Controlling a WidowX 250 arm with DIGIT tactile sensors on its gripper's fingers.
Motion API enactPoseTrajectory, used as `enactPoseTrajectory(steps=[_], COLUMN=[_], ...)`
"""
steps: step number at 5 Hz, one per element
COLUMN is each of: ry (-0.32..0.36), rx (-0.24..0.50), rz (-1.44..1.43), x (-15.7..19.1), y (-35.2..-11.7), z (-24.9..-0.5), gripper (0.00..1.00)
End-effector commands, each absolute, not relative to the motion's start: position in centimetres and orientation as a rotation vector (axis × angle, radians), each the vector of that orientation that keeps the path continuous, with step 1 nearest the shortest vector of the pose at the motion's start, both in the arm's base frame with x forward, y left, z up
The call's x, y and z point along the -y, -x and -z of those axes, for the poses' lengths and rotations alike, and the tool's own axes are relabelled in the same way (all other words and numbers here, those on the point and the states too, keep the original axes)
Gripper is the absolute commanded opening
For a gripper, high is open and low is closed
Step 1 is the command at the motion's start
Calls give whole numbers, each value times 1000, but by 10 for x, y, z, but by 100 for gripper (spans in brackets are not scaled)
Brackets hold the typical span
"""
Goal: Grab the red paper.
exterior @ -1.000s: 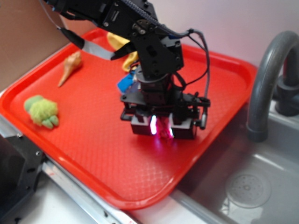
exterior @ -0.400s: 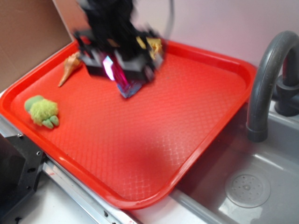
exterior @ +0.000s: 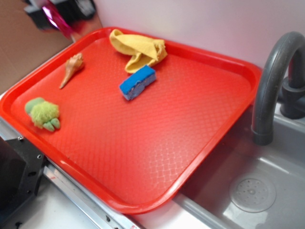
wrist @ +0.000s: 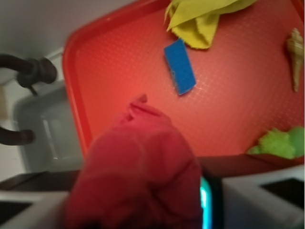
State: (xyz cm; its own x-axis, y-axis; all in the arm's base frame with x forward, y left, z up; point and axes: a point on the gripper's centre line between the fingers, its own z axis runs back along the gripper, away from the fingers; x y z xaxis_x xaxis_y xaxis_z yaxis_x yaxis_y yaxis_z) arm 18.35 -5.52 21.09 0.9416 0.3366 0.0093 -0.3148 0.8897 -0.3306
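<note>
Clamping the red paper [wrist: 138, 167] between the fingers of our gripper [exterior: 59, 14], we are hovering beyond the tray's [exterior: 209, 143] far-left corner.

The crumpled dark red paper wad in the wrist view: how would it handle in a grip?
The crumpled dark red paper wad probably squashes rather than resists: its surface is all folds and creases. It likely weighs little for its bulk. Sitting between the tool's pale fingers, it bulges past them, so it may deform further if squeezed.
</note>
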Motion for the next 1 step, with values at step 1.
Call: enactPoseTrajectory(steps=[1], ry=[333], rx=[140], rz=[-497], x=[23], y=[-174], z=[-236], gripper=[0])
